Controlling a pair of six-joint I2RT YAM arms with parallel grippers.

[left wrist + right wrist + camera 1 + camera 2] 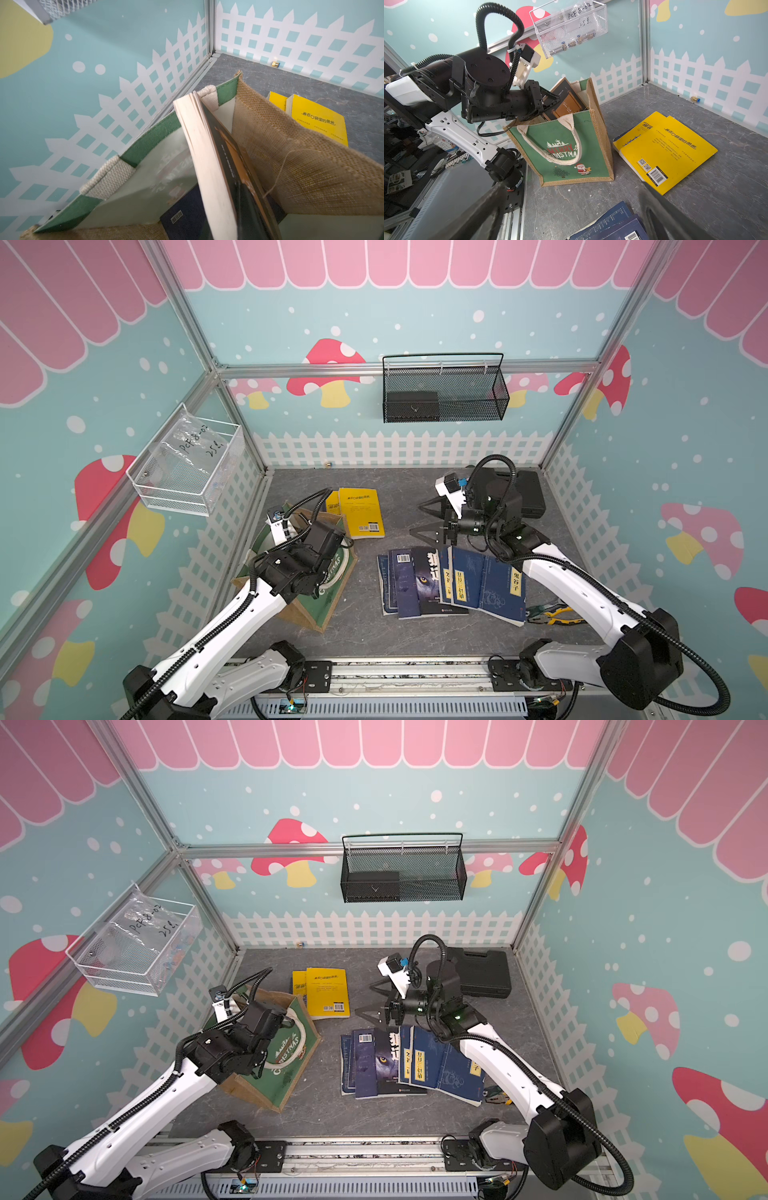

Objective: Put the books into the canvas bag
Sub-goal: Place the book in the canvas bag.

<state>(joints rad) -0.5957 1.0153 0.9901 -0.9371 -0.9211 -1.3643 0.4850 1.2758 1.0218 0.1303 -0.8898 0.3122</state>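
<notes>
— How are your arms set?
— The left one reaches forward. My left end effector (pixel 548 101) is clamped on the dark brown book (pixel 568 104), which tilts steeply, lower end inside the canvas bag (pixel 564 166) on the desk (pixel 374 635). My right end effector (pixel 415 518) hangs wide open, holding nothing.
— And the other books?
— Two yellow books (pixel 360 512), five navy books (pixel 405 585) (overlapping, so roughly) and one wolf-eye book (pixel 428 583).
</notes>
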